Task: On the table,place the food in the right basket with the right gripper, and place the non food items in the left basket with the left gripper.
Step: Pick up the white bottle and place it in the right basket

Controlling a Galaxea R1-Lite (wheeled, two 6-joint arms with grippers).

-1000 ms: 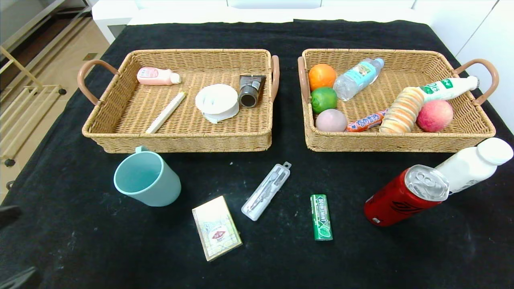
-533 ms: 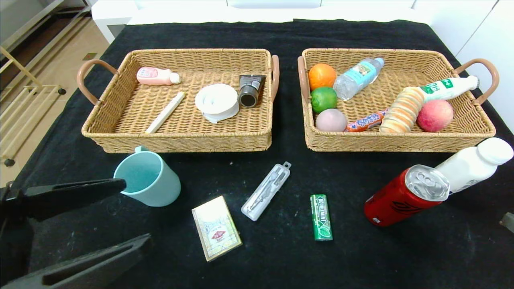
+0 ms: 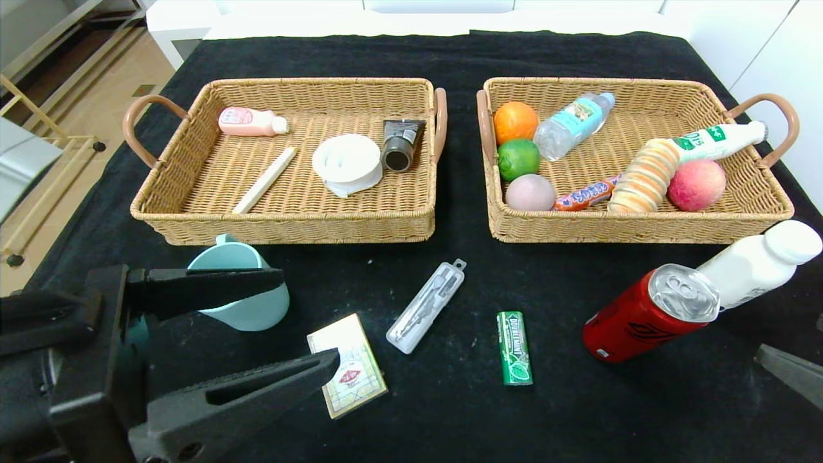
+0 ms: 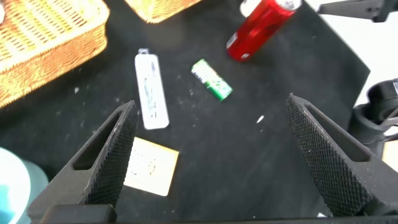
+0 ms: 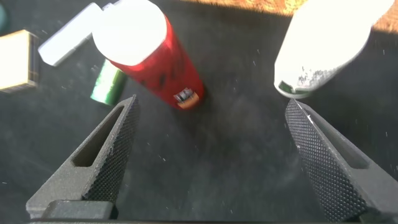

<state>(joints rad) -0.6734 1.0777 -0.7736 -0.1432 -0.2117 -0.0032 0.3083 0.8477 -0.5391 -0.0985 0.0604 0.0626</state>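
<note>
Head view: two wicker baskets side by side across upper half of frame, loose items in a row below them on black table [image 3: 450,424]
Left basket [image 3: 289,225]: upper left; already has pink bottle, white stick, white round thing, dark tube
Right basket [image 3: 643,226]: upper right; fruit, water bottle, snack packs inside
Left gripper [image 3: 292,325]: lower left of frame, jaws wide, nothing between them; in left wrist view [image 4: 208,152] same, bare cloth in the gap
Right gripper [image 5: 208,146]: jaws wide, empty; head view shows only a finger tip at lower right edge
Non-food left on table: teal cup [image 3: 247,302] just under left basket front wall, partly behind upper finger; beige box [image 3: 347,365] by lower finger tip; clear case [image 3: 425,307] centre
Food left on table: green gum pack [image 3: 514,348] centre-right, red can [image 3: 649,313] and white bottle [image 3: 759,262] lower right, both standing upright, touching or nearly
Key relation: beige box lies right ahead of left gripper, nearest of the three; flat on cloth, long axis running towards lower right of frame, skewed to the jaw line
Arm choice: left is nearer the box and cup; right sits by can and bottle
Likely next, left: prob drop onto box, turn wrist to span its short sides
Likely next, right: can or bottle, can't tell which
Risk: box is thin, fingers may skid on cloth; cup close by, could get nudged
</note>
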